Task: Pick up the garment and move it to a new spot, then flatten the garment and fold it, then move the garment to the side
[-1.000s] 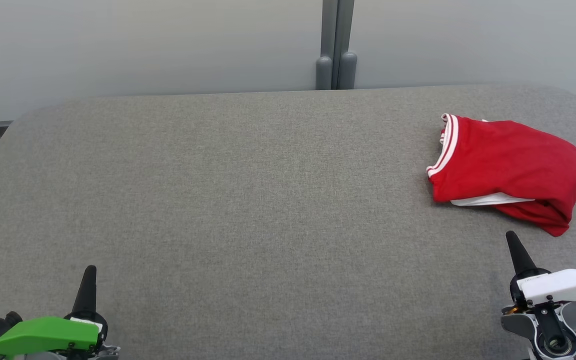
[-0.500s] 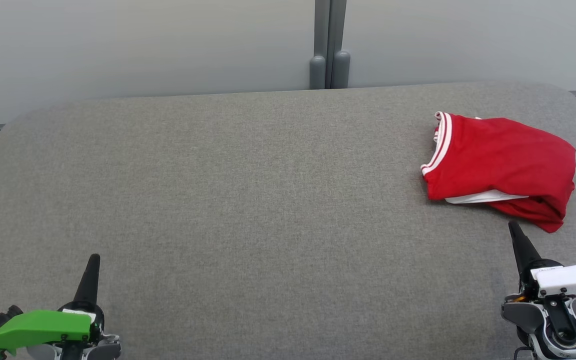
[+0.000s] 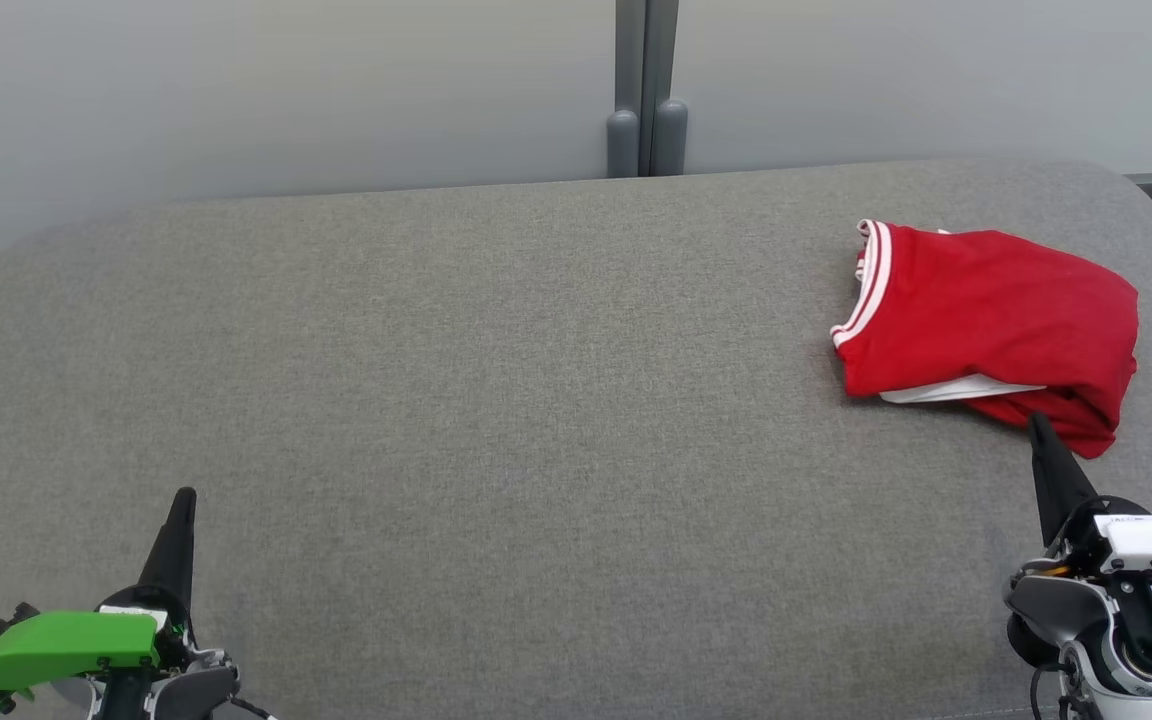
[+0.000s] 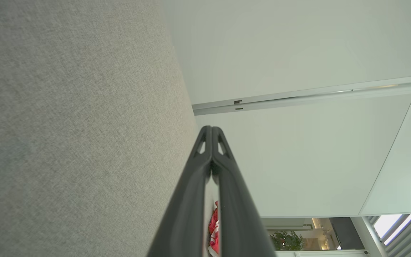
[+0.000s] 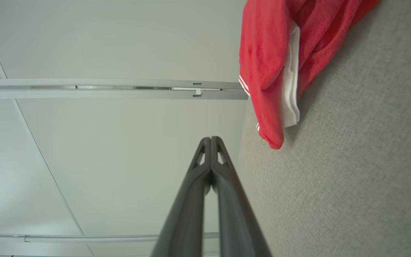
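On the grey padded table (image 3: 496, 380), at its far right, the red garment (image 3: 996, 320) lies bunched. It looks light, soft and floppy, so a pinch on a raised fold at its near edge should hold best. The right gripper (image 3: 1038, 425), just beside that edge, and the left gripper (image 3: 183, 497), well apart, both have fingers pressed together, empty.

The table top (image 3: 496, 420) is covered in coarse, matt grey woven cloth. At 2 o'clock, the garment (image 3: 1006, 300) is recorded as soft, matt red cloth with white striped trim.
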`<state>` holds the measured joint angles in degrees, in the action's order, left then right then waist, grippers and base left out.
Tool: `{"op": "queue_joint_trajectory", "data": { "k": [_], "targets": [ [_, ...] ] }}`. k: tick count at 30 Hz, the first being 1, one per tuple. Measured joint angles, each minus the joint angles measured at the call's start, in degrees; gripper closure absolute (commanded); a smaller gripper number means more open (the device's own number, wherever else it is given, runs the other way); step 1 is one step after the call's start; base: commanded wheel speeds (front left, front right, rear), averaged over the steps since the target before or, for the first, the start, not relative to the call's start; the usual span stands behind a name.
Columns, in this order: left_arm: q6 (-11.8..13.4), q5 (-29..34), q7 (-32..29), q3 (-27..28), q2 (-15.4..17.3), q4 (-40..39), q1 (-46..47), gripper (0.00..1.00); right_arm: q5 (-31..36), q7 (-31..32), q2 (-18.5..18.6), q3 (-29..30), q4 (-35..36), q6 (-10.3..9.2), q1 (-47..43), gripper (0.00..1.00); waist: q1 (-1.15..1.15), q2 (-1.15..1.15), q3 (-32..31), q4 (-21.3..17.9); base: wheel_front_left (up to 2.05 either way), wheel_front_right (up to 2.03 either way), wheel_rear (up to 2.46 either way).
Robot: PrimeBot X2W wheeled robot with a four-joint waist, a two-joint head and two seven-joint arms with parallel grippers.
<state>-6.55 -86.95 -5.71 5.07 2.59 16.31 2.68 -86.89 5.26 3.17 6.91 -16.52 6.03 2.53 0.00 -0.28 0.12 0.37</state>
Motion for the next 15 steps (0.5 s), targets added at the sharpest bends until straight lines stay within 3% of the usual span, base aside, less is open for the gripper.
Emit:
{"op": "queue_joint_trajectory", "data": {
  "k": [7, 15],
  "targets": [
    [-0.45, -4.2, -1.14, 0.18, -0.22, -0.12, 1.05, 1.0, -4.55, 1.05, -1.08, 1.01, 0.11, 0.53, 0.75, 1.0, 0.0, 0.0, 0.03, -0.38, 0.0, 0.0, 0.0],
    [-0.45, -4.65, -1.14, 0.18, -0.27, -0.13, 1.05, 1.0, -4.56, 1.19, -1.11, 1.14, 0.12, 0.6, 0.76, 1.0, 0.0, 0.0, 0.03, -0.38, 0.0, 0.0, 0.0]
  ]
}}
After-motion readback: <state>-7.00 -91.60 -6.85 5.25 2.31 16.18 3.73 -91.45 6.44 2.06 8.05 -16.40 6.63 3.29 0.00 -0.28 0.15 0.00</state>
